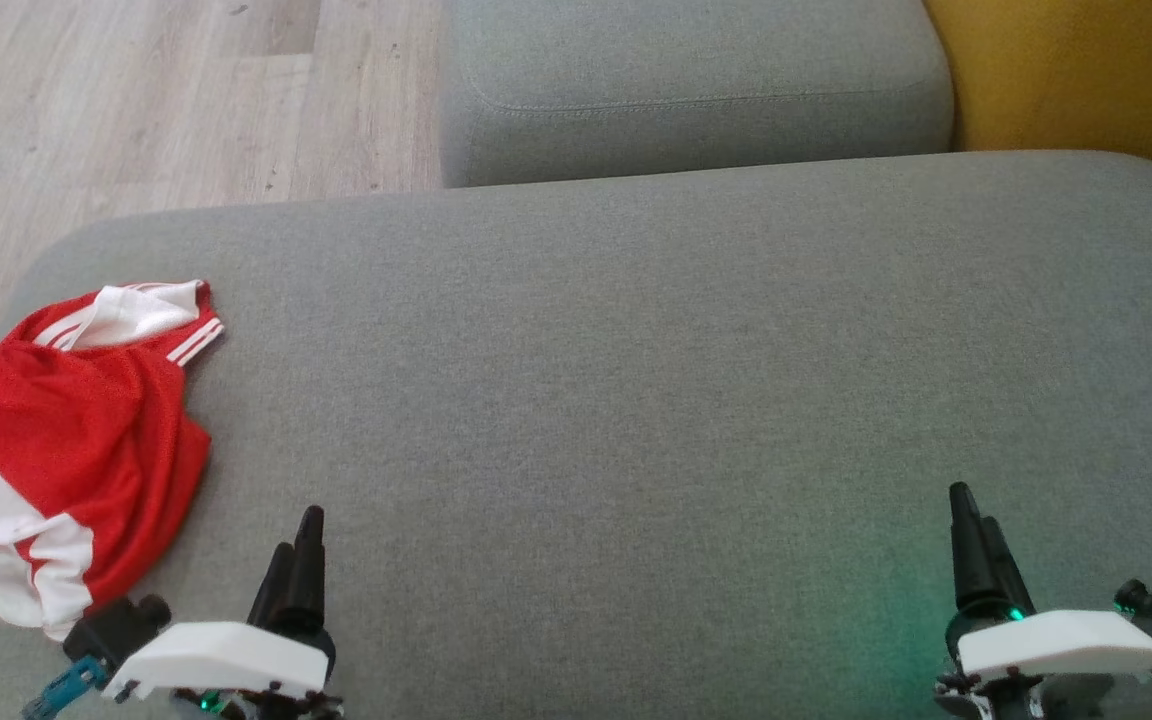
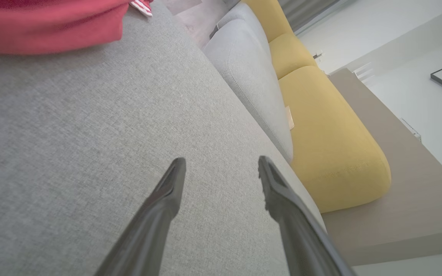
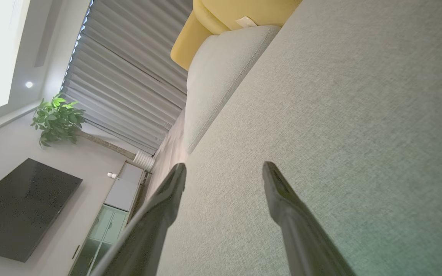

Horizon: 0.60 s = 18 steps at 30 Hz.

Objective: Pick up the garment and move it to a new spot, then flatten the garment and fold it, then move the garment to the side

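Note:
A crumpled red garment (image 1: 66,440) with white stripes lies at the left end of a grey cushion (image 1: 636,400). Its red edge (image 2: 44,27) also crosses the top left of the left wrist view. My left gripper (image 1: 298,545) hovers low over the cushion, just right of the garment's near edge, open and holding nothing. In its own wrist view the left gripper (image 2: 221,165) has only grey fabric between its spread fingers. My right gripper (image 1: 971,515) stands far to the right near the front edge, open and empty. The right wrist view shows it (image 3: 225,168) over bare cushion.
A second grey cushion (image 1: 696,90) lies beyond the first, with a yellow one (image 1: 1086,70) at the far right. Pale wood floor (image 1: 136,100) runs along the upper left. The garment hangs close to the cushion's left edge.

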Tool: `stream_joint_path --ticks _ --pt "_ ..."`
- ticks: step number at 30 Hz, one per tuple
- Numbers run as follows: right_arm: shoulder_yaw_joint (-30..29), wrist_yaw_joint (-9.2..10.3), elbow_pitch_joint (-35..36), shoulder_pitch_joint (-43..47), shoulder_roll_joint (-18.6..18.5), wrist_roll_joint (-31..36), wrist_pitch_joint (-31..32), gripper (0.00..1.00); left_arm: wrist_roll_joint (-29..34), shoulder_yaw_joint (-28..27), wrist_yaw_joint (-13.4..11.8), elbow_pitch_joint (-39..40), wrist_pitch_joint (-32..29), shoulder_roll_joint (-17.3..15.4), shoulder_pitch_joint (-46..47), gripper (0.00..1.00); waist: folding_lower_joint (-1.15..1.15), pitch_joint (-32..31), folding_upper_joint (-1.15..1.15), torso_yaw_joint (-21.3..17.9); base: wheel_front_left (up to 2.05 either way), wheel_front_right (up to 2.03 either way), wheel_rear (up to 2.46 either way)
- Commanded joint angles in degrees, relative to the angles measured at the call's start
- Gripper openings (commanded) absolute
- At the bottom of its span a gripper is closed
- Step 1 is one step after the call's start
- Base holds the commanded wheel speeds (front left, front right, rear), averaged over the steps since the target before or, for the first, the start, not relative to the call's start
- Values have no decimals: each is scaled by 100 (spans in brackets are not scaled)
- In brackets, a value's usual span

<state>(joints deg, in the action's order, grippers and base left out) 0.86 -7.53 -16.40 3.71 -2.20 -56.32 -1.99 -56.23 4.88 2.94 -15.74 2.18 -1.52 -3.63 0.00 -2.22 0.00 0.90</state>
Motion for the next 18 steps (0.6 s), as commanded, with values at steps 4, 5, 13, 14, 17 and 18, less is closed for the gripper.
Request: stream_joint_path --ticks 4,5,13,14,17,18 --pt "149 2 294 -106 -60 410 -130 100 412 11 -41 278 122 -69 166 100 0 -13 0 14 0 0 0" --pt "163 2 308 -105 -61 484 -147 100 485 27 -46 291 138 -70 167 100 0 -17 0 16 0 0 0" --pt "389 2 394 -116 -87 1108 -299 100 1181 176 -132 403 289 -78 182 100 0 -41 0 31 0 0 0" --pt "412 2 404 -117 -90 1179 -316 100 1262 195 -141 412 306 -79 185 100 0 -42 0 32 0 0 0" --pt "476 2 440 -120 -99 1401 -366 100 1496 246 -172 445 356 -84 195 100 0 -44 0 37 0 0 0" --pt "495 2 451 -119 -101 1476 -383 100 1574 265 -182 458 373 -86 197 100 0 -45 0 38 0 0 0"
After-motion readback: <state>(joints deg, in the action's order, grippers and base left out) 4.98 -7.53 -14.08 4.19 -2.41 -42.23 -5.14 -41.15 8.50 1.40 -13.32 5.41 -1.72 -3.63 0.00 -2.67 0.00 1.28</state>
